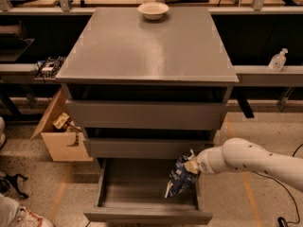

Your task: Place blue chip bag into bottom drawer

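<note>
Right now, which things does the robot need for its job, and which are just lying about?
Needed: crinkled dark-blue foil chip bag, held by the gripper over the open grey metal bottom drawer.
Lying about: round white bowl on the cabinet top; cardboard box on the floor; clear bottle on a shelf.

The bowl (pixel 153 10) sits at the rear edge of the cabinet top (pixel 142 56). Below its front edge the bottom drawer (pixel 142 197) stands pulled out; the gripper (pixel 191 166) holds the blue chip bag (pixel 178 179) over the drawer's right side
</note>
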{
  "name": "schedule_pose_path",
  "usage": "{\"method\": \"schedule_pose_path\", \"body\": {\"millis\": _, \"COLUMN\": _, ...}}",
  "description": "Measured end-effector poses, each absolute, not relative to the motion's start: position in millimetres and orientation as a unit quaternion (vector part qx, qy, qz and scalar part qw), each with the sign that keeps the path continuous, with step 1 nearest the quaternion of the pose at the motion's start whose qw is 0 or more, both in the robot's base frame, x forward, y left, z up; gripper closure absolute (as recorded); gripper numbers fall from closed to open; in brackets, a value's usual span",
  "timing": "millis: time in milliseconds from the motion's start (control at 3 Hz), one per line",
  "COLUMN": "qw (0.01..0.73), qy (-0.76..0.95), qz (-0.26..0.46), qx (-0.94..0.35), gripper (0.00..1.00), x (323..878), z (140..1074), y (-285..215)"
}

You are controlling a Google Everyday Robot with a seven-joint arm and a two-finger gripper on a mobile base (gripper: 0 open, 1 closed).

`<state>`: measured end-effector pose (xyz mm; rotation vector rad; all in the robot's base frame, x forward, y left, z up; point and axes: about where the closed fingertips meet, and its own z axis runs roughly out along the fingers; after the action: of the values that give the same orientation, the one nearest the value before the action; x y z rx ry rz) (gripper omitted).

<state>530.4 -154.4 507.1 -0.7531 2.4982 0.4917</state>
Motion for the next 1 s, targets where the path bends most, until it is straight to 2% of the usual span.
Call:
{"method": "schedule_pose_path", "body": {"millis": 333, "qw": 0.230, "qy": 0.922, "qz": 0.170, "qx": -0.263, "gripper": 1.00, "x": 530, "z": 491, "y": -161}}
{"method": "schedule_pose_path", "body": {"millis": 1000, "qw": 0.249, "qy": 0.927, "qz": 0.204, "qx": -0.191, "gripper": 1.00, "x": 538, "z": 410, "y": -182}}
